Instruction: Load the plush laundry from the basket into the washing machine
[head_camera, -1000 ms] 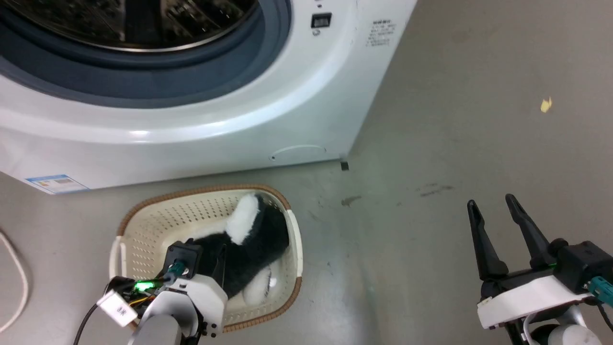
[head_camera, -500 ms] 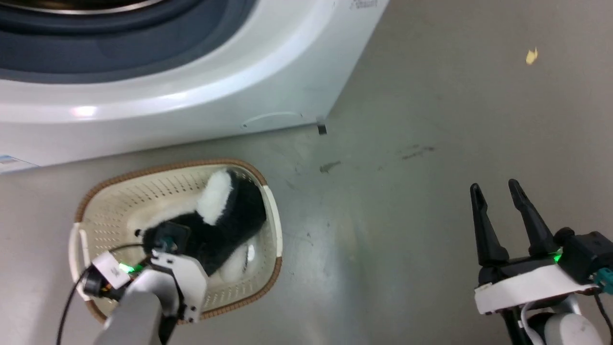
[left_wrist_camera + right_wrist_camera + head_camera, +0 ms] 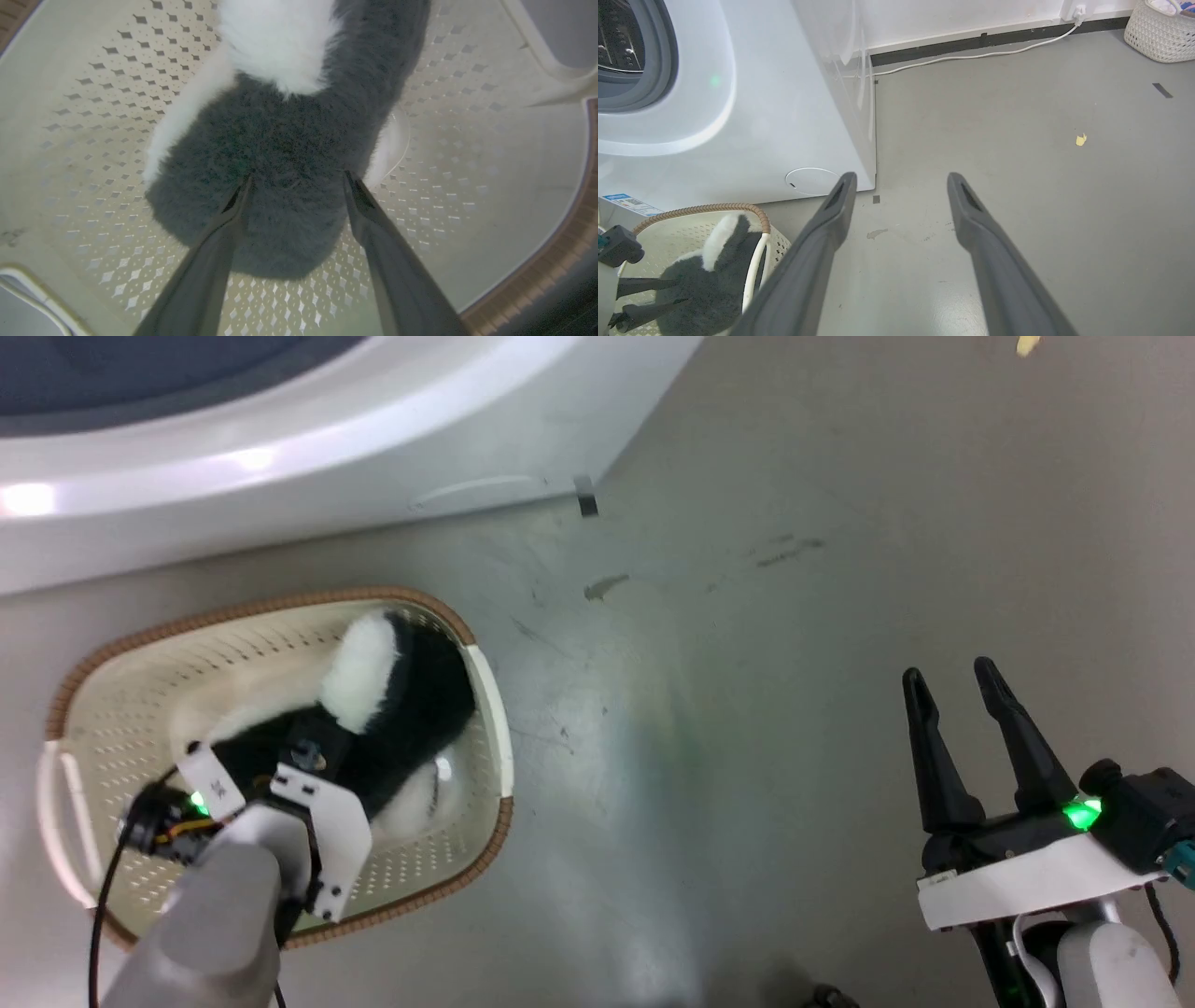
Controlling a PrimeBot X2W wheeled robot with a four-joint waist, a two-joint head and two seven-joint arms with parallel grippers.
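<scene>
The cream basket [image 3: 252, 607] with its brown rim stands on the floor in front of the white washing machine [image 3: 280, 476]. The black and white plush laundry [image 3: 401, 691] lies inside it, reaching toward the far rim. My left gripper [image 3: 297, 177] is down in the basket, open, with its fingers [image 3: 219, 242] straddling the plush's dark near end [image 3: 289, 140] and the tips just above the fur. The right wrist view shows the same fingers [image 3: 644, 282] apart beside the plush [image 3: 705, 284]. My right gripper [image 3: 948, 672] hovers open over bare floor to the right, holding nothing.
The washer's grey seal and drum [image 3: 626, 51] show at the left of the right wrist view. A white cable [image 3: 971, 56] runs along the wall. A white woven basket [image 3: 1162, 32] stands far right. A yellow scrap [image 3: 1080, 139] and a black tape mark [image 3: 586, 507] lie on the grey floor.
The head camera has tilted down, so the washer has slid up the picture. My left gripper has sunk lower into the basket, over the plush's near end. The right gripper stays open.
</scene>
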